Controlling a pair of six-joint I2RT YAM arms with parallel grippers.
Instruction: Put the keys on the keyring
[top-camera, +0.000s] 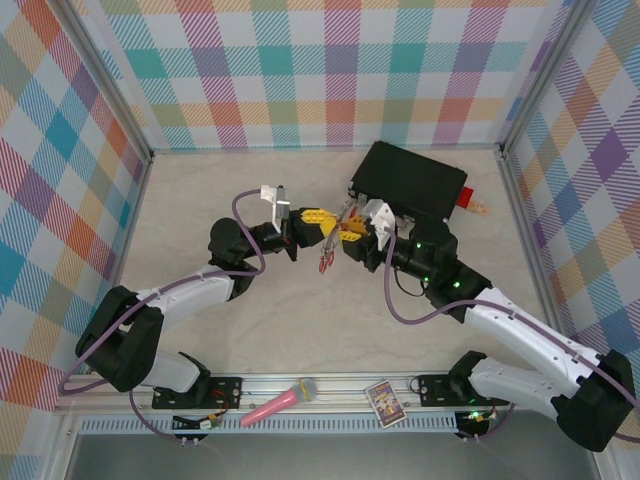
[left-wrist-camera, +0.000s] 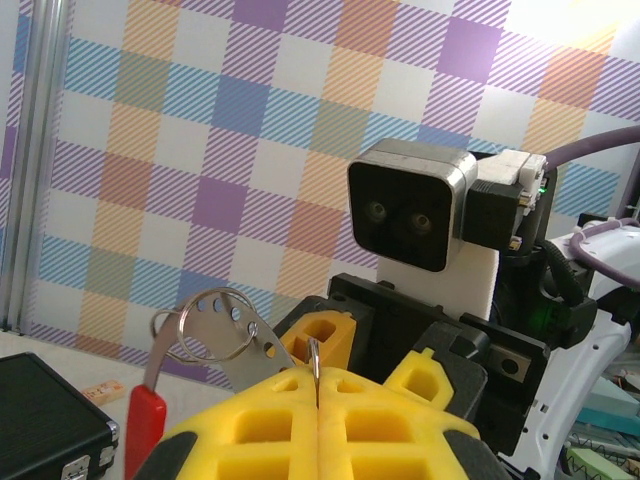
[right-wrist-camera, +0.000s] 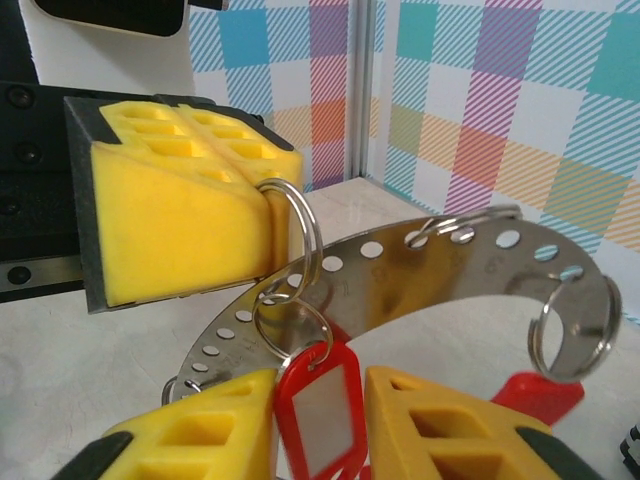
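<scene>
Right wrist view: right gripper (right-wrist-camera: 320, 376) has its yellow fingers closed in on both edges of a red key tag (right-wrist-camera: 318, 410). The tag stands upright between them, and its small loop (right-wrist-camera: 292, 322) overlaps the keyring (right-wrist-camera: 455, 258), a curved metal band full of holes arching above it. A second red tag (right-wrist-camera: 540, 395) hangs by a ring at the band's end, lower right. Left gripper (right-wrist-camera: 265, 225) is opposite, fingers pressed together and pinching a metal ring (right-wrist-camera: 303, 232) just above the held tag's loop. Cannot tell if that ring passes through the band.

Top external: both grippers are nose to nose over mid-table, with red tags dangling between them. A black case (top-camera: 410, 180) sits just behind the right gripper.

Left wrist: a thin ring edge is clamped in the pressed-together fingers, with the band and a red tag to the left.
</scene>
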